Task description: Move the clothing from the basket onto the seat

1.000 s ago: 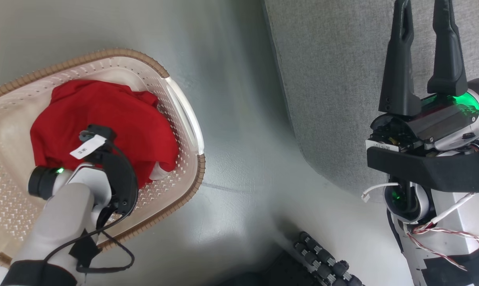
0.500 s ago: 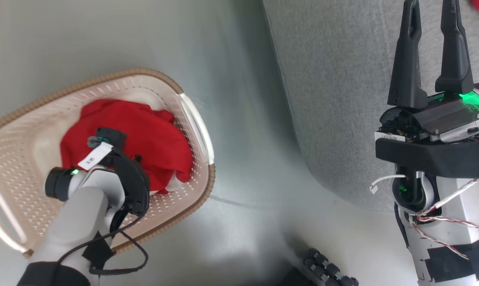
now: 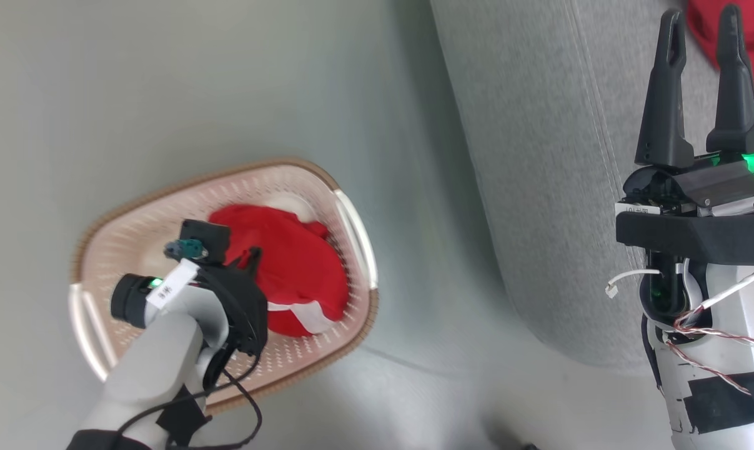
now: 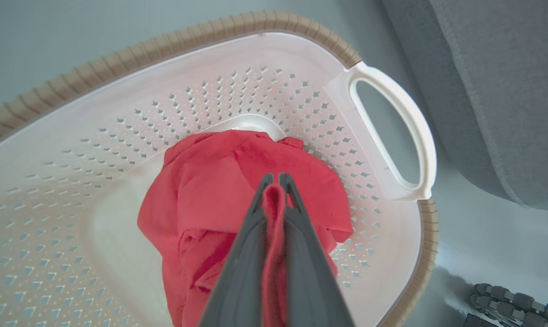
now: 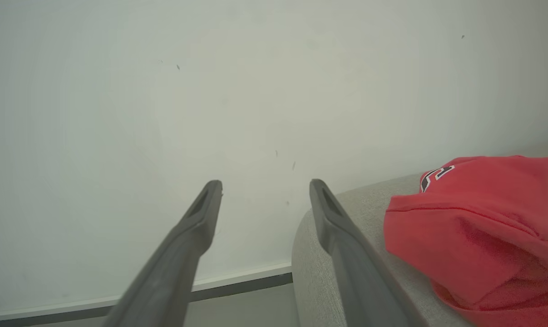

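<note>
There, floor (image 3: 258,94) between basket (image 3: 133,244) and seat (image 3: 539,156)

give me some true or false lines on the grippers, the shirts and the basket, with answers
1. The left gripper is shut on a fold of the red shirt in the basket. True.
2. The right gripper grips a shirt. False: its jaws stand open, with nothing between them.
3. The basket stands on the sofa. False: it stands on the floor beside the sofa.
4. A logo shirt lies on the sofa. True.
</note>
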